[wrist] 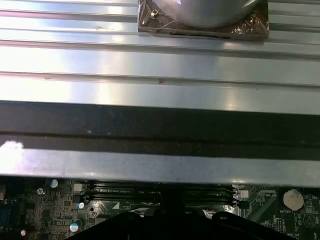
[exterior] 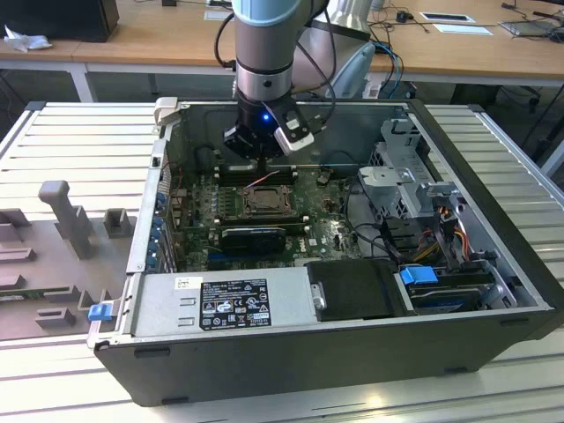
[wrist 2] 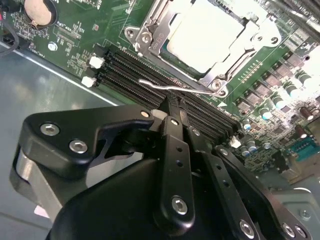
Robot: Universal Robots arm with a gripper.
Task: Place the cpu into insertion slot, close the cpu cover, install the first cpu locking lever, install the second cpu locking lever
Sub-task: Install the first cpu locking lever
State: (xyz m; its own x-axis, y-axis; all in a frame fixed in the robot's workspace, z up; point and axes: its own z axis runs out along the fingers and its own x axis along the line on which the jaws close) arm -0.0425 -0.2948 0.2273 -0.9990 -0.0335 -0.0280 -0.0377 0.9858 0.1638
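In the second wrist view the pale cpu lies in the insertion slot, with the shiny cpu cover folded down around it. A thin silver locking lever slants out from the socket's corner, above the black memory slots. My gripper is shut, with its narrow black fingertips right beside this lever's middle. The exterior view shows the gripper hanging inside the open computer case, just behind the socket on the green motherboard.
Steel case walls enclose the board. The power supply sits in front. A drive cage and cables are on the exterior view's right. A coin battery and the case wall appear in the first wrist view.
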